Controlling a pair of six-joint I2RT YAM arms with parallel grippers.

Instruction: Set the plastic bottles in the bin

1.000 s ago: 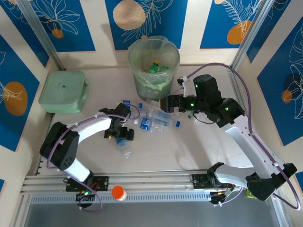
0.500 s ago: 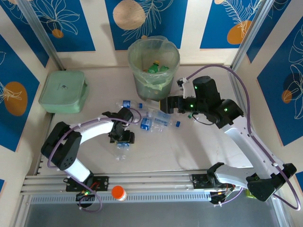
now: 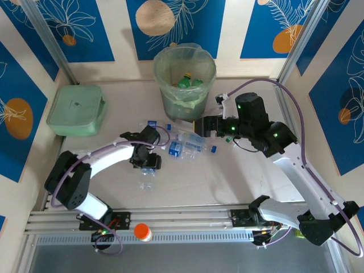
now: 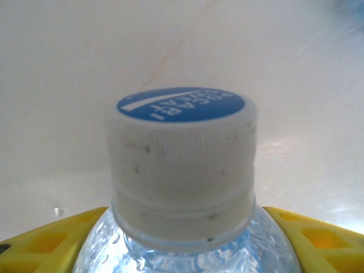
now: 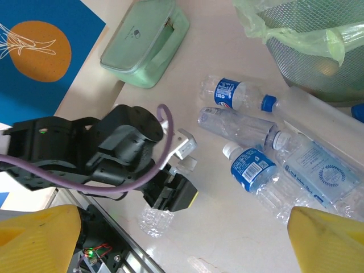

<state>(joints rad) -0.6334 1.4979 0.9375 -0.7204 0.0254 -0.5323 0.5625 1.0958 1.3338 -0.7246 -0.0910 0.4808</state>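
Bin (image 3: 170, 107) stands at the back middle of the desk (image 3: 227, 176), a few bottles (image 3: 187, 81) lying inside it; lidded box (image 3: 75, 109) sits well to its left, by the left wall. Loose bottles (image 3: 186, 143) lie clustered on the desk just in front of the bin, right hand (image 3: 195, 125) at the cluster's right rear edge, left hand (image 3: 147, 164) at its front left, over a lone bottle (image 3: 148, 178) whose neck end sits between the fingers (image 4: 45, 250). Jar (image 3: 142, 231) stands on the rail (image 3: 193, 217) at the desk's near edge, left of centre, in front of the lone bottle.
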